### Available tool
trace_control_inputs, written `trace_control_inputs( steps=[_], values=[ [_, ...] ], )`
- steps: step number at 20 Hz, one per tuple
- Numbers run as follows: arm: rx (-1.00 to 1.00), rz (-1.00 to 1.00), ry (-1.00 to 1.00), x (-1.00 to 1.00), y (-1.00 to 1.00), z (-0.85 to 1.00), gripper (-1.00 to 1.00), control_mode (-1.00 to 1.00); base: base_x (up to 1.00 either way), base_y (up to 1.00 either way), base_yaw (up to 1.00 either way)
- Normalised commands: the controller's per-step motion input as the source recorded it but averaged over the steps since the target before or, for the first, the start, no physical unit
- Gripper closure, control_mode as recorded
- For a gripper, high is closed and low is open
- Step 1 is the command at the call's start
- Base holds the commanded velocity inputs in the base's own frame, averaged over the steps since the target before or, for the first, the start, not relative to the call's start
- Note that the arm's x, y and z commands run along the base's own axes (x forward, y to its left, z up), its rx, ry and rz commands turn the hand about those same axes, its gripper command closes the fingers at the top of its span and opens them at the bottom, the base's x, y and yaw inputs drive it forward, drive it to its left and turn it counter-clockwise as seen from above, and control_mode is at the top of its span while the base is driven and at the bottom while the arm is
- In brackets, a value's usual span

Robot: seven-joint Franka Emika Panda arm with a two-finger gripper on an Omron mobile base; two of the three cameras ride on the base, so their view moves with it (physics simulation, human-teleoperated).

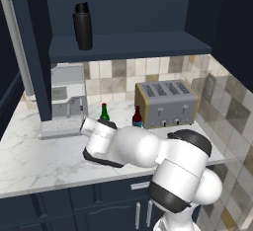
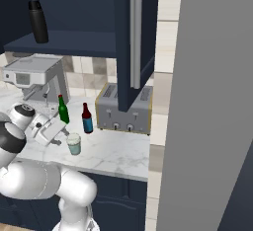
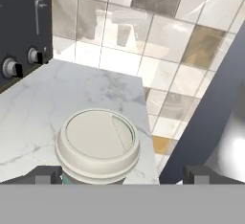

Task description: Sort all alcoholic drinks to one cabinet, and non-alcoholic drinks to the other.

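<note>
The claw (image 3: 122, 173) stands apart, still short of the cup (image 3: 98, 144), which sits near the front edge of the bench (image 2: 113, 153). Behind it, mid-bench, stand 2 bottles: the green bottle (image 2: 63, 109) and the brown bottle (image 2: 87, 119) just beside the toaster (image 2: 123, 109). Farthest, the flask (image 1: 83, 26) stands on the cabinet shelf (image 1: 128, 45).
</note>
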Motion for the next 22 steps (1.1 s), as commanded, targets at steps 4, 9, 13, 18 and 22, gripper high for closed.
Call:
trace_control_inputs(
  steps=[4,9,13,18,22],
  values=[
    [0.0,0.0,0.0,0.01,0.0,-0.11,-1.0,-1.0,0.0,0.0,0.0],
    [0.0,0.0,0.0,0.01,0.0,-0.1,-1.0,-1.0,0.0,0.0,0.0],
    [0.0,0.0,-0.01,0.01,0.0,-0.07,-1.0,-1.0,0.0,0.0,0.0],
    [0.0,0.0,0.0,0.04,-0.01,-0.04,-1.0,-1.0,0.0,0.0,0.0],
    [0.0,0.0,0.0,0.04,-0.05,-0.01,-1.0,-1.0,0.0,0.0,0.0]
  ],
)
